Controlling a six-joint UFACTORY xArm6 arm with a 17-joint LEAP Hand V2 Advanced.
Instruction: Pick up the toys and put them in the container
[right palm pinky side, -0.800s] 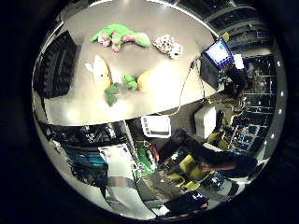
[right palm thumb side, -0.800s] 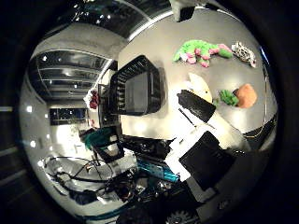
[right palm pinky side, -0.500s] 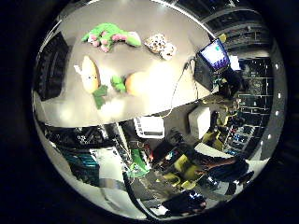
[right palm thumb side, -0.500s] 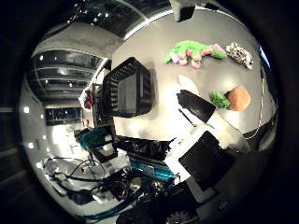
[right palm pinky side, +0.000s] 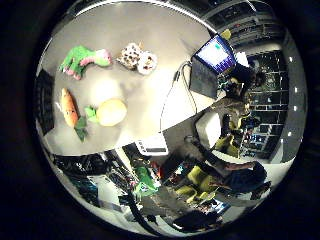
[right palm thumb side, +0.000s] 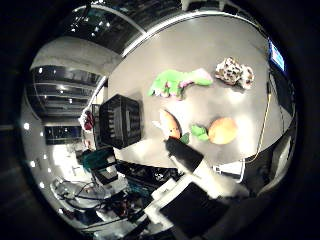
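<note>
Thumb-side palm view: hand held above table, touching nothing.

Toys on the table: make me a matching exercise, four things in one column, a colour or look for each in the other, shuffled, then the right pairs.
Things:
1. container
2. long plush beside the container
3. plush at the table's far side, next to the spotted one
4. plush nearest the laptop

Looks:
A. white with dark spots
B. black, with slotted walls
C. green with pink parts
D. orange, carrot-shaped, with green leaves

Pairs: 1-B, 2-D, 3-C, 4-A
</note>
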